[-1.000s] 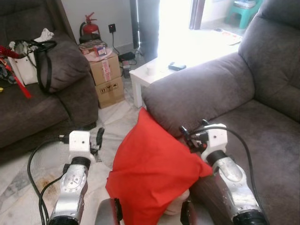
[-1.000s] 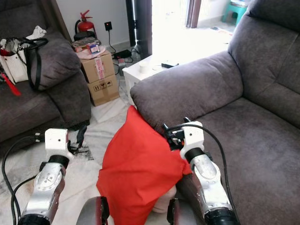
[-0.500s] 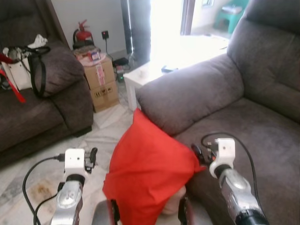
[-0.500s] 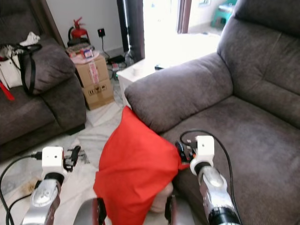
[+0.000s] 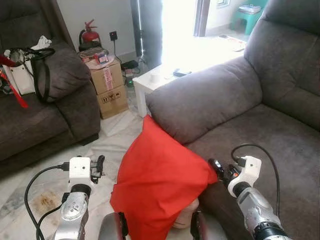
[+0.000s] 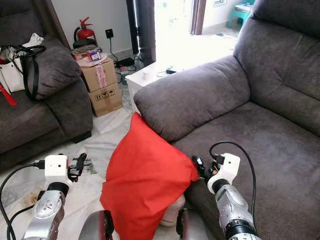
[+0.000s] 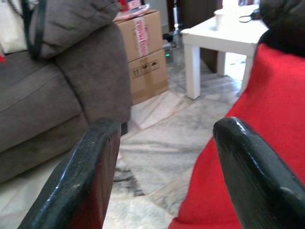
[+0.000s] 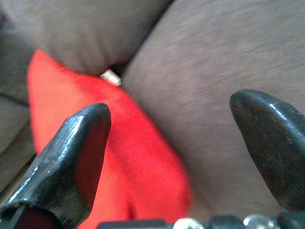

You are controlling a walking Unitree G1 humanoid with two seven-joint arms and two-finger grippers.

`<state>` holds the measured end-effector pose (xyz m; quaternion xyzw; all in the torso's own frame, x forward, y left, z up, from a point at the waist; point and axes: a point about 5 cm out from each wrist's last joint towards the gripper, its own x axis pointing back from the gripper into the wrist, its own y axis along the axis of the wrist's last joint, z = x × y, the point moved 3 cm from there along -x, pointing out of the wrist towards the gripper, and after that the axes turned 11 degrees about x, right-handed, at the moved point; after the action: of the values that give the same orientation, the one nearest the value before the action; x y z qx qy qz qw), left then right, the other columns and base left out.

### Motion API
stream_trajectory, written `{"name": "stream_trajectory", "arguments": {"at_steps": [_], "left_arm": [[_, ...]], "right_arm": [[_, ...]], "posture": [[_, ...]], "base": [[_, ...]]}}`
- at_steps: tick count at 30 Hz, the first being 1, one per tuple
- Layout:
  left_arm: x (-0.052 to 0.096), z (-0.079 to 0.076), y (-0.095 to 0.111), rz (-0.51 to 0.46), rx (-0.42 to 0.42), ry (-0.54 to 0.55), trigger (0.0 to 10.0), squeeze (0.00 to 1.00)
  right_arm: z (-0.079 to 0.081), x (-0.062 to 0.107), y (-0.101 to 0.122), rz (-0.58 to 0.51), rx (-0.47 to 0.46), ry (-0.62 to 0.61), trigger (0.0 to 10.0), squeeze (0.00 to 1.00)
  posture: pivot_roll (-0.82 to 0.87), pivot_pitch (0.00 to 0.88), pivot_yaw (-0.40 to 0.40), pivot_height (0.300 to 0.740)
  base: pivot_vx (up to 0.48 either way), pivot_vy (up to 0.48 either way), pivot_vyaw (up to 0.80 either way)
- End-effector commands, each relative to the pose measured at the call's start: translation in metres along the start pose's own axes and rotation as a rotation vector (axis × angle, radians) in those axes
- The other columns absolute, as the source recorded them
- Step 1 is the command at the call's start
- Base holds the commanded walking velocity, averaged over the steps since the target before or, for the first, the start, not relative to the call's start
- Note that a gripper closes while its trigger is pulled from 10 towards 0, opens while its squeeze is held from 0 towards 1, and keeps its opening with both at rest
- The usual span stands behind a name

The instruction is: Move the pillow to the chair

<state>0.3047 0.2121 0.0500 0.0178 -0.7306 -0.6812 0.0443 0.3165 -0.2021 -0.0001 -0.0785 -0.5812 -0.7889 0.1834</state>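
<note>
While the red pillow (image 5: 157, 187) stands on end at the near centre, leaning against the front of the grey chair (image 5: 270, 125), both arms sit either side of it. Nearest on the left, the left gripper (image 5: 96, 166) hangs just left of the pillow, not touching it, above the pale marble floor (image 5: 117, 135). Its wrist view shows the two black fingers (image 7: 81, 181) spread wide apart with nothing between them but floor, and the pillow's red edge lies behind the finger on the far side. On the right, the right gripper (image 5: 218, 170) sits right at the pillow's right corner, low against the chair's seat edge. Its fingers (image 8: 71, 157) are also spread apart, with the red cloth behind one finger and grey seat cushion behind the other; whether a fingertip actually touches the cloth, I cannot tell. So the pillow sits between the two grippers, closer to the right one, its top corner poking up against the chair's armrest (image 5: 200, 102).

Further back on the left, a dark grey sofa (image 5: 45, 115) carries a white handbag (image 5: 22, 72) with black straps. Beyond that, two stacked cardboard boxes (image 5: 110, 85) stand beside a low white table (image 5: 157, 80), which holds a small dark object. Farthest back, a red fire extinguisher (image 5: 90, 34) sits by the wall, and a teal stool (image 5: 252, 12) shows through the bright doorway.
</note>
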Motion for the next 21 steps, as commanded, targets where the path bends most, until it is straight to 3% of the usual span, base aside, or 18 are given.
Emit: {"name": "stream_trajectory", "arguments": {"at_steps": [1, 6, 7, 15, 21], "left_arm": [[-0.002, -0.001, 0.002, -0.006, 0.015, -0.006, 10.0, 0.00], [-0.002, -0.003, 0.002, -0.003, 0.025, -0.018, 10.0, 0.00], [-0.002, -0.004, 0.002, -0.002, 0.028, -0.025, 10.0, 0.00], [-0.002, -0.007, 0.001, 0.005, 0.029, -0.045, 10.0, 0.00], [-0.001, -0.014, 0.002, 0.000, 0.023, -0.075, 10.0, 0.00]], "right_arm": [[0.004, 0.000, -0.007, 0.018, -0.024, 0.019, 10.0, 1.00], [0.008, 0.002, -0.012, 0.019, -0.043, 0.048, 10.0, 1.00], [0.008, 0.002, -0.013, 0.018, -0.039, 0.053, 10.0, 0.02], [0.005, 0.003, -0.014, 0.032, 0.010, 0.055, 10.0, 0.00], [0.014, 0.002, -0.016, 0.028, -0.002, 0.104, 10.0, 0.00]], "posture": [[-0.04, 0.000, 0.029, 0.560], [-0.03, 0.000, 0.030, 0.560], [-0.03, 0.000, 0.031, 0.560], [-0.04, 0.000, 0.030, 0.560], [-0.04, 0.000, 0.029, 0.560]], "base": [[0.000, 0.000, 0.00], [0.000, 0.000, 0.00], [0.000, 0.000, 0.00], [0.000, 0.000, 0.00], [0.000, 0.000, 0.00]]}}
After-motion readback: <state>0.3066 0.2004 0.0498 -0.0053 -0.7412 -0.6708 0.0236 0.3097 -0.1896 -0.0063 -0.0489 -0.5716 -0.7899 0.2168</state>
